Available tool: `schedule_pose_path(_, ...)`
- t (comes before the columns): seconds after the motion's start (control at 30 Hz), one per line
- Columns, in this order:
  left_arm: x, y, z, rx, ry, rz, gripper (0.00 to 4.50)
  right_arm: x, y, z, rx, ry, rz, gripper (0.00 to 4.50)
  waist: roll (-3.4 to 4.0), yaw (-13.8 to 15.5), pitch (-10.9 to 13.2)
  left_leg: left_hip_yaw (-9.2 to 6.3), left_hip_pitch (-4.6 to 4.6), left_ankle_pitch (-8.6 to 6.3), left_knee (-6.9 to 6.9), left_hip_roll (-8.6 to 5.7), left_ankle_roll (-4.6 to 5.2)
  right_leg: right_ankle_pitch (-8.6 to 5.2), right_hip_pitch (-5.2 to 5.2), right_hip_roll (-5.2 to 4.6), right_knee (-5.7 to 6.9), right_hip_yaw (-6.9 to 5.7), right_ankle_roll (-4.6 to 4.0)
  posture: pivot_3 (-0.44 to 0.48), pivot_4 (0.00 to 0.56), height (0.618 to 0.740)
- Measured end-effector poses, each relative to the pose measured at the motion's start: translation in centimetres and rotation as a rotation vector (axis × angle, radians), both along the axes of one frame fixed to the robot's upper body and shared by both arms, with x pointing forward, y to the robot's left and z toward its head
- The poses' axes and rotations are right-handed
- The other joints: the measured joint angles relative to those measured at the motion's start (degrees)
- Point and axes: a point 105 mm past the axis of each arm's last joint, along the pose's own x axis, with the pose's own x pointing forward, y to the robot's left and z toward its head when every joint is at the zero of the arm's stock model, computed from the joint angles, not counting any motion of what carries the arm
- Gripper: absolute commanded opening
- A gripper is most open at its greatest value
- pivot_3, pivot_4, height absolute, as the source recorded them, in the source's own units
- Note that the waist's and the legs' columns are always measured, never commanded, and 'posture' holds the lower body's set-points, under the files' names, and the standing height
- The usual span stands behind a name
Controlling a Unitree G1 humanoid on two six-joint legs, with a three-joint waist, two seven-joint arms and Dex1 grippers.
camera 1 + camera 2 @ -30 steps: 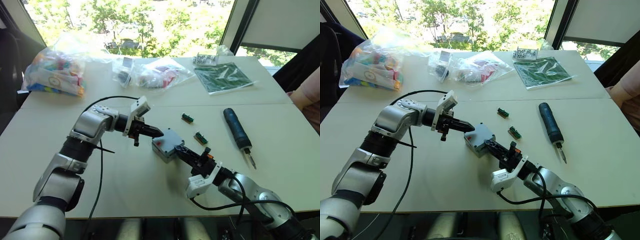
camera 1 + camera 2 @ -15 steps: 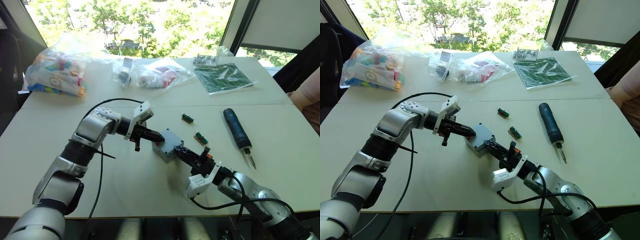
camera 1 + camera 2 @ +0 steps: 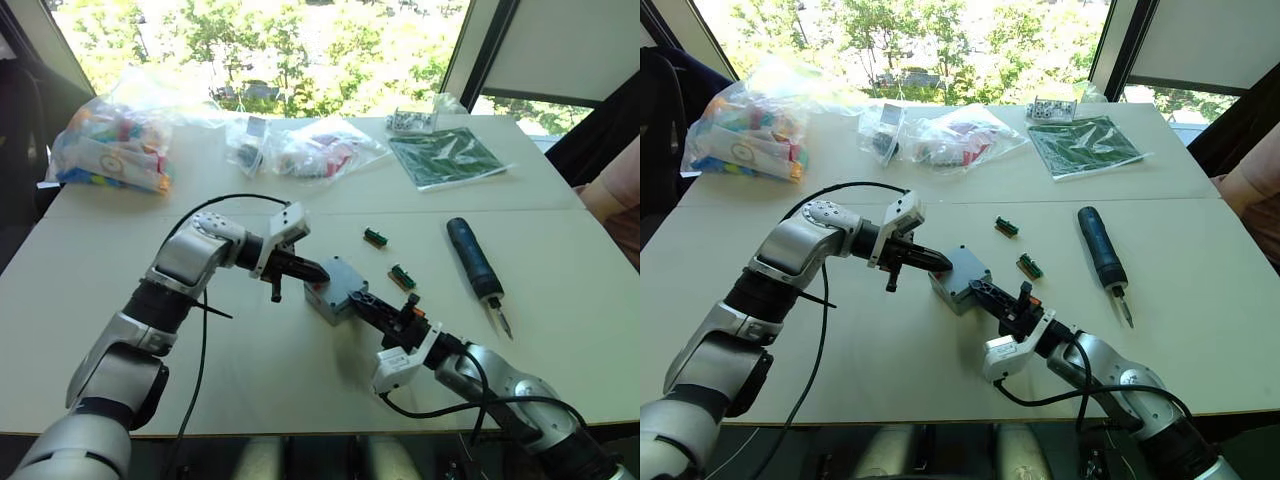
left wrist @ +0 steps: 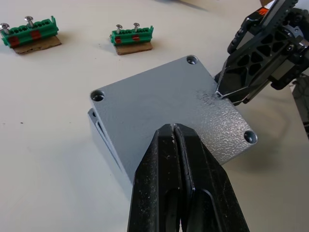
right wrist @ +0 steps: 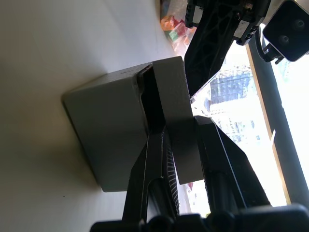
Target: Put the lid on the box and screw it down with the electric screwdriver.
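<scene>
The grey box (image 3: pixel 322 301), red mark on its side, stands mid-table with the flat grey lid (image 4: pixel 169 101) lying on top. My left gripper (image 4: pixel 174 128) is shut with nothing between its fingers, its tips resting over the lid's left edge (image 3: pixel 318 270). My right gripper (image 3: pixel 358 298) reaches in from the opposite side and is shut on a corner of the lid (image 5: pixel 169 96), one finger in the gap between lid and box. The dark blue electric screwdriver (image 3: pixel 472 255) lies on the table to the right, apart from both grippers.
Two green terminal blocks (image 3: pixel 375 236) (image 3: pixel 402 276) lie just behind the box. Plastic bags of parts (image 3: pixel 110 140) (image 3: pixel 320 145) and a green circuit board (image 3: pixel 447 155) sit at the back. A person's arm (image 3: pixel 612 190) shows at the right edge.
My left arm has shifted slightly right and down, its shut tips staying at the lid's edge. The right gripper and the box have not moved.
</scene>
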Motion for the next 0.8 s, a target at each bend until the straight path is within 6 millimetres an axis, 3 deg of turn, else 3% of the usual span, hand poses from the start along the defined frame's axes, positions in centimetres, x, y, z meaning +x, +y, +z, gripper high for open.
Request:
schedule_pose_path(0.2,-0.4,-0.5,-0.2,0.022,-0.02,-0.021,0.03,-0.1,-0.3,-0.2,0.0,0.008,-0.009,0.14,0.0,-0.01,-0.01,0.0,0.49,-0.18,-0.05,0.01,0.3,-0.01,0.46,0.02,-0.03,0.0,0.0,0.0,0.15,0.74)
schedule_pose_path(0.27,-0.7,-0.7,-0.3,0.029,-0.029,-0.035,0.0,-0.1,-0.3,-0.3,-0.001,0.01,-0.008,1.14,0.02,-0.03,-0.08,0.0,0.52,-0.18,-0.06,0.03,0.3,-0.01,0.47,0.03,-0.03,0.0,0.0,0.0,0.15,0.74)
schedule_pose_path(0.37,-1.2,-0.8,-0.9,0.049,-0.027,-0.057,0.0,-0.3,-0.5,-1.7,-0.026,0.072,-0.015,2.16,0.02,-0.08,-0.15,0.0,0.52,-0.17,-0.08,0.04,0.3,-0.01,0.46,0.04,-0.02,0.01,-0.01,0.0,0.15,0.74)
schedule_pose_path(0.5,-1.2,-0.8,-0.9,0.057,-0.042,-0.065,0.0,-0.2,-0.6,-2.3,-0.047,0.092,-0.023,3.67,0.02,-0.07,-0.28,0.0,0.53,-0.17,-0.08,0.04,0.3,-0.01,0.47,0.05,-0.02,0.01,-0.01,0.0,0.15,0.74)
schedule_pose_path(0.57,-1.2,-0.8,-0.9,0.058,-0.038,-0.063,0.0,0.0,-0.5,-2.0,-0.044,0.079,-0.021,4.2,0.01,-0.11,-0.31,0.0,0.54,-0.18,-0.08,0.05,0.3,-0.01,0.47,0.05,-0.02,0.02,-0.01,0.0,0.15,0.74)
schedule_pose_path(0.8,-1.1,-0.8,-0.9,0.057,-0.044,-0.056,0.0,0.2,-0.4,-1.7,-0.035,0.064,-0.019,4.2,0.01,-0.08,-0.33,0.0,0.55,-0.18,-0.08,0.06,0.3,-0.01,0.48,0.06,-0.02,0.02,-0.01,0.0,0.15,0.74)
